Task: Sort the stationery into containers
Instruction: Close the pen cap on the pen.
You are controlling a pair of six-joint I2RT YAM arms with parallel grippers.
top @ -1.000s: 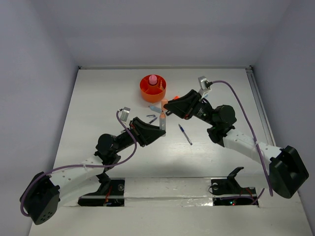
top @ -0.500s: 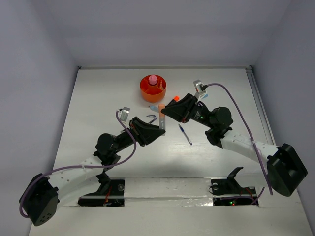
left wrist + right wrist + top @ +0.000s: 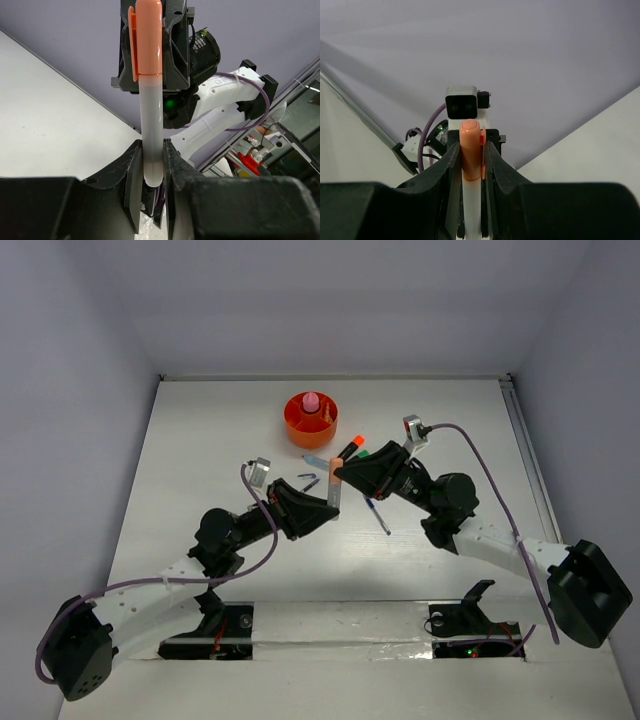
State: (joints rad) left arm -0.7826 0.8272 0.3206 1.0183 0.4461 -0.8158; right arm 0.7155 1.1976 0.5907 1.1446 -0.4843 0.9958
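As the left tool [image 3: 153, 152] and right tool [image 3: 471, 150] both clamp the marker [image 3: 150, 100], it seems light, stiff and slippery; best gripped at the barrel.

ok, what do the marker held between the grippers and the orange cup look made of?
marker: looks like plastic. The peach cap is opaque with a soft sheen and a moulded clip; the barrel is frosted, semi-translucent white.
orange cup: probably moulded plastic, judging by the uniform opaque colour, smooth wall and thin inner dividers. It is too small in view to judge gloss.
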